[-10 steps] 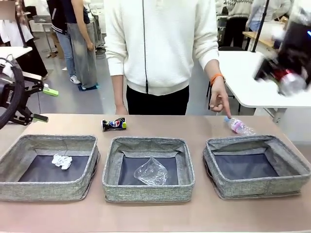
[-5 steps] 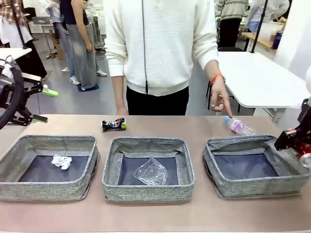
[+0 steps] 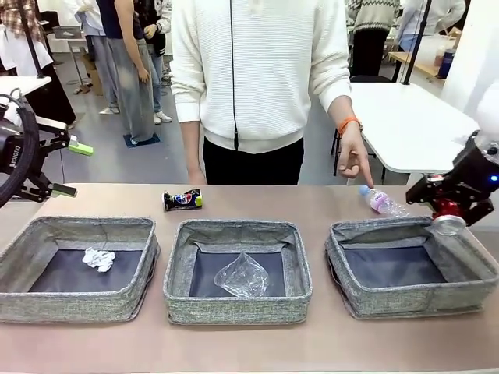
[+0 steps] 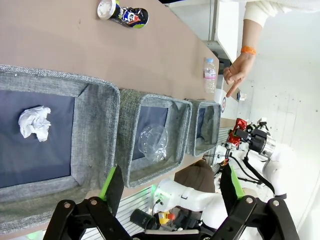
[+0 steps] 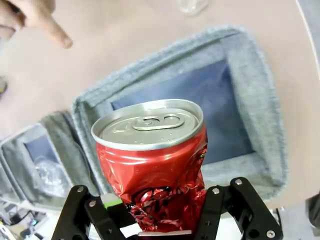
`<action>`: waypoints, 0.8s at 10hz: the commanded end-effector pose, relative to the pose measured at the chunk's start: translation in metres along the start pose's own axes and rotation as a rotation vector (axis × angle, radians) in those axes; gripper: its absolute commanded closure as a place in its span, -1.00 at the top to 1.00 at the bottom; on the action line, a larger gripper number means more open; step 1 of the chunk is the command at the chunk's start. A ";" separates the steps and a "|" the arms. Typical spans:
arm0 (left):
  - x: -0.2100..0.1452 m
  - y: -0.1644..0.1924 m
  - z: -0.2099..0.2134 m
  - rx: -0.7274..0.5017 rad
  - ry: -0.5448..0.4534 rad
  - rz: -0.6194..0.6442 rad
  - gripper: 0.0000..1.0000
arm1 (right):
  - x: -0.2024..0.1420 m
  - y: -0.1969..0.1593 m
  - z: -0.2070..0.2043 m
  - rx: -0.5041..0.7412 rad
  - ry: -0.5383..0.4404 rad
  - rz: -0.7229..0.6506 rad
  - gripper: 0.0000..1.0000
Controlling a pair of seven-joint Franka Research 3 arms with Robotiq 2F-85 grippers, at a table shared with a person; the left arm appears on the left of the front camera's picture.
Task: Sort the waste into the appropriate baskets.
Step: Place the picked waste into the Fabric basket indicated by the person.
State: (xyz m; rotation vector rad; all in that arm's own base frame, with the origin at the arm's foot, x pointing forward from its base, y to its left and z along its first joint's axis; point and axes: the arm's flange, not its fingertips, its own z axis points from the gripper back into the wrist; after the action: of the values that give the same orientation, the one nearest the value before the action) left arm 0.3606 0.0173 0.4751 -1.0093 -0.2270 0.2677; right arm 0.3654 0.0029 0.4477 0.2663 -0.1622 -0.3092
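Observation:
My right gripper [image 3: 451, 209] is shut on the dented red can [image 3: 448, 224] and holds it over the far right corner of the right basket [image 3: 413, 300]. In the right wrist view the can [image 5: 152, 160] stands top-up between the fingers, above that basket [image 5: 257, 75]. The paper wad [image 3: 100, 259] lies in the left basket [image 3: 70, 305] and the clear plastic [image 3: 242, 276] in the middle basket [image 3: 238, 309]. A dark-blue can [image 3: 182, 200] and a small bottle [image 3: 380, 202] lie on the table behind. My left gripper [image 3: 72, 167] hangs open at the far left.
A person in a white top stands at the far side, one hand [image 3: 355, 160] pointing down at the bottle. A strip of bare table [image 3: 249, 343] runs in front of the baskets. A white table [image 3: 405, 125] stands behind on the right.
My right arm has come down from the upper right with the red can and now holds it at the right basket's far corner. The left arm has not moved.

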 end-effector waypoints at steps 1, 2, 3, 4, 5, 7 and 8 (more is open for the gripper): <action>-0.001 0.001 -0.002 -0.029 -0.004 -0.014 1.00 | 0.006 0.010 -0.009 0.008 0.007 -0.016 -0.84; -0.001 0.001 -0.002 -0.029 -0.004 -0.014 1.00 | 0.006 0.009 -0.008 0.027 0.007 -0.019 -0.84; -0.001 0.001 -0.002 -0.029 -0.004 -0.014 1.00 | 0.004 0.008 -0.006 0.015 0.001 -0.008 0.35; -0.001 0.001 -0.002 -0.029 -0.004 -0.014 1.00 | 0.004 0.010 -0.003 0.025 -0.008 0.011 0.35; -0.001 0.001 -0.002 -0.029 -0.004 -0.014 1.00 | 0.004 0.013 0.000 0.031 -0.014 0.016 1.00; -0.001 0.001 -0.002 -0.029 -0.004 -0.014 1.00 | 0.004 0.019 0.005 0.034 -0.030 0.031 1.00; -0.001 0.001 -0.002 -0.029 -0.004 -0.014 1.00 | 0.005 0.020 0.009 0.036 -0.038 0.029 1.00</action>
State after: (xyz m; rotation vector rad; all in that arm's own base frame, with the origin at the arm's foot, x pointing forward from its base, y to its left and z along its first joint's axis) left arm 0.3606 0.0173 0.4751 -1.0093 -0.2270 0.2677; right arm 0.3717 0.0138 0.4599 0.2713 -0.1845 -0.2883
